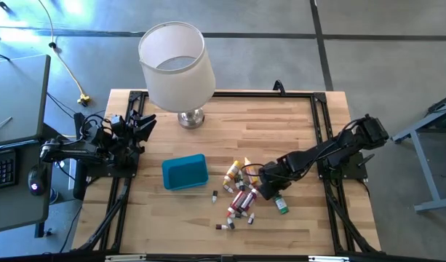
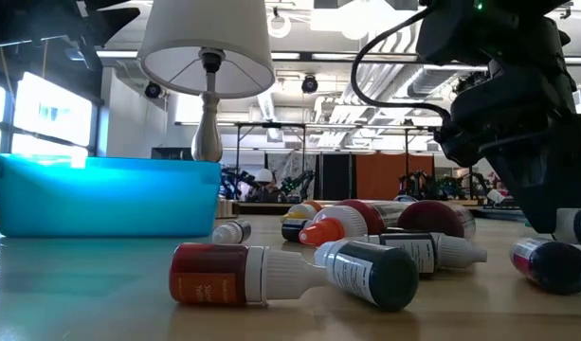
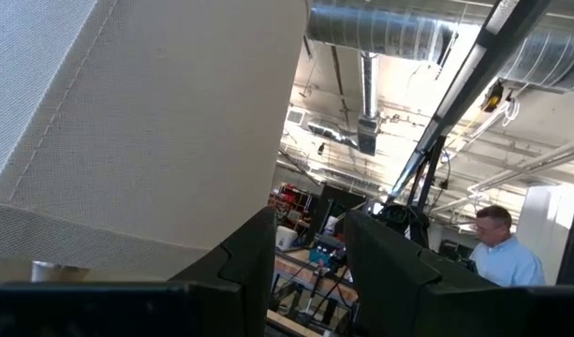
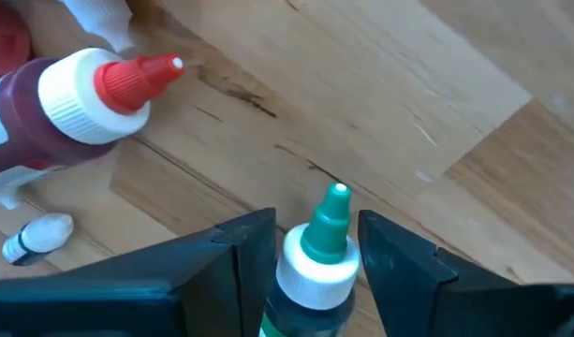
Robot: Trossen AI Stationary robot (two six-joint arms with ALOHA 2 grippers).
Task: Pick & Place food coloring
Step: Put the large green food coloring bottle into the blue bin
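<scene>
Step in hand: picking one bottle from the food coloring pile; the right gripper (image 4: pixel 315 245) is low over the desk (image 1: pixel 281 131) at the 3 o'clock edge of the pile.
Right fingers: apart, one on each side of the green-capped bottle (image 4: pixel 315 257), its white collar sitting in the gap; whether the pads already touch it I cannot tell.
Green-capped bottle: seen from above it lies at the pile's 4 o'clock side (image 1: pixel 281 206), just beside the gripper.
Food coloring pile: small dropper bottles (image 1: pixel 239 195) lying loose at the desk's middle front, toward 5 o'clock from the lamp base; a red-capped dark bottle (image 4: pixel 66 98) lies near the green one, apart from it.
Blue tray: (image 1: pixel 185 172) at 9 o'clock of the pile, near but not touching it; no bottle visible in it.
Left gripper: (image 3: pixel 310 267) parked at the desk's 9 o'clock edge, fingers apart and holding nothing, pointing up past the lampshade.
Lamp: (image 1: pixel 175 65) stands at 11 o'clock on the desk.
Next move, as judged: close the fingers on the green-capped bottle at collar or body, lift clear of its neighbours, then carry toward 9 o'clock to the tray.
Risk, as judged: the round bottle may roll or slip out as the fingers close.
</scene>
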